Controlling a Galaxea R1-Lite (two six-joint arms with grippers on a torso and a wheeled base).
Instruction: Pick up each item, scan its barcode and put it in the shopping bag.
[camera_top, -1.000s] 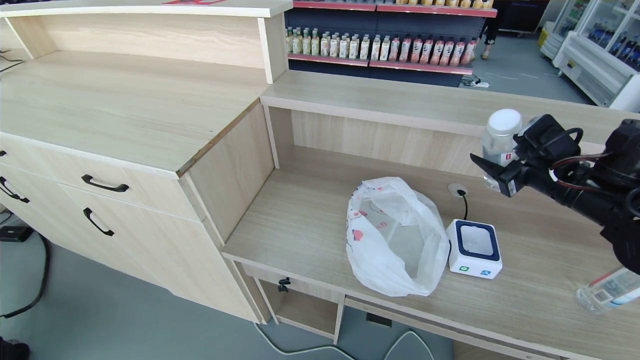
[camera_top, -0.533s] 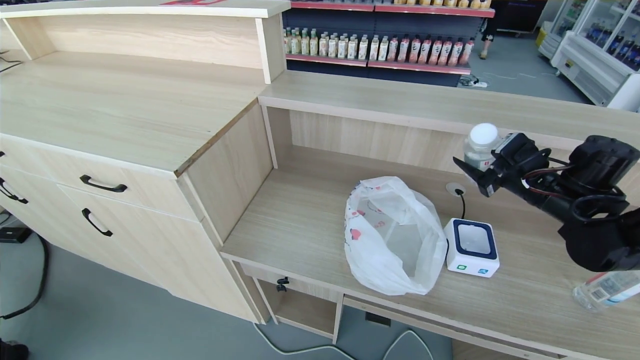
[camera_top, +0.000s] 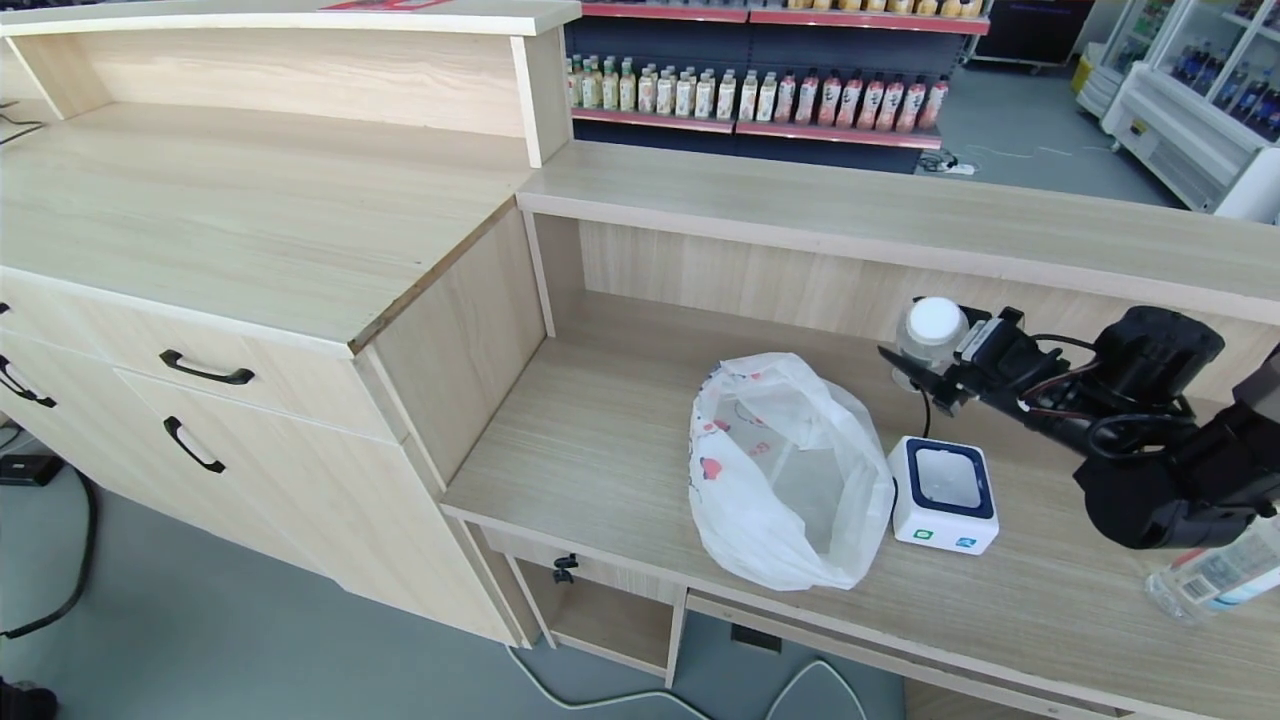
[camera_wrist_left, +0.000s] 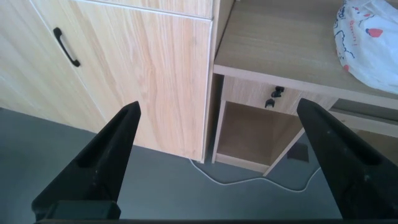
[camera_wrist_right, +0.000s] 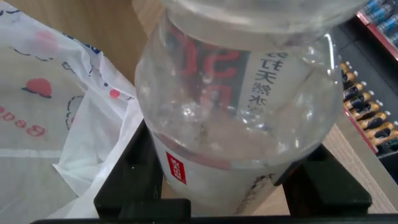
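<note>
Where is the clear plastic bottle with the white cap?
On the right of the head view, the bottle sits in the right gripper, above the wooden counter behind the white scanner box.

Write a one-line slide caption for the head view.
Right gripper holds a white-capped bottle over the counter, just beyond the barcode scanner and the open shopping bag.

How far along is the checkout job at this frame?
Done: nothing visibly; the shopping bag looks empty. In hand: the right gripper holds a white-capped bottle just beyond the scanner. Left: scanning and bagging it, then the second bottle lying far right on the counter.
</note>
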